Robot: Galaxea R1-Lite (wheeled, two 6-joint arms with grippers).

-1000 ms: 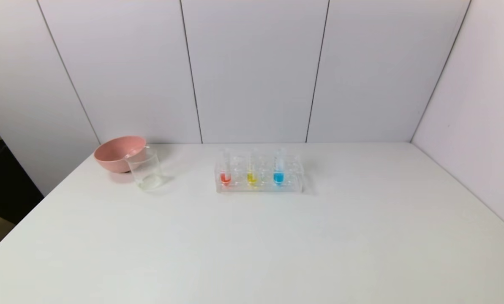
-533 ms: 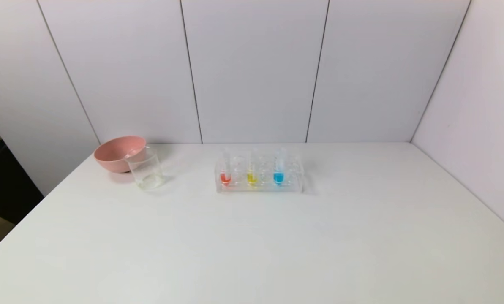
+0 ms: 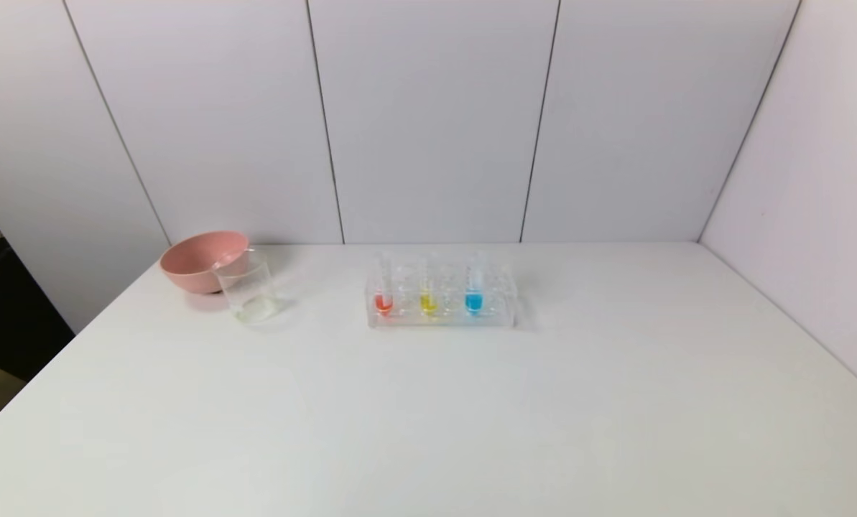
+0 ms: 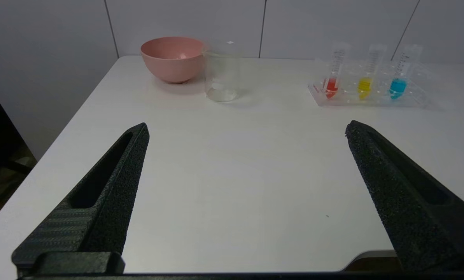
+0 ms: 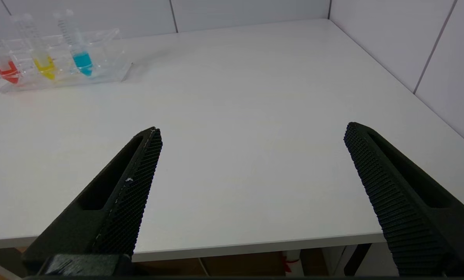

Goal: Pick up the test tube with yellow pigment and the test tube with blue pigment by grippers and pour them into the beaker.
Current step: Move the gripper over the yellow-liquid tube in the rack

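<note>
Setting: a laboratory-style test bench.
You are looking at a bare white table [image 3: 428, 416] enclosed by plain white wall panels [image 3: 428, 115]. On it you see a clear tube rack [image 3: 440, 316] holding graduated tubes of red, yellow and blue liquid, a glass beaker [image 3: 248, 291] and a pink bowl [image 3: 200, 260]; this glassware marks the place as a lab.

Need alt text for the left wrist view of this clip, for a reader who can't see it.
The left gripper, its black jaws wide open and empty, sits over the near edge of a white table. Across the table stand a pink bowl with a clear beaker beside it, and a clear rack holding red, yellow and blue test tubes.
</note>
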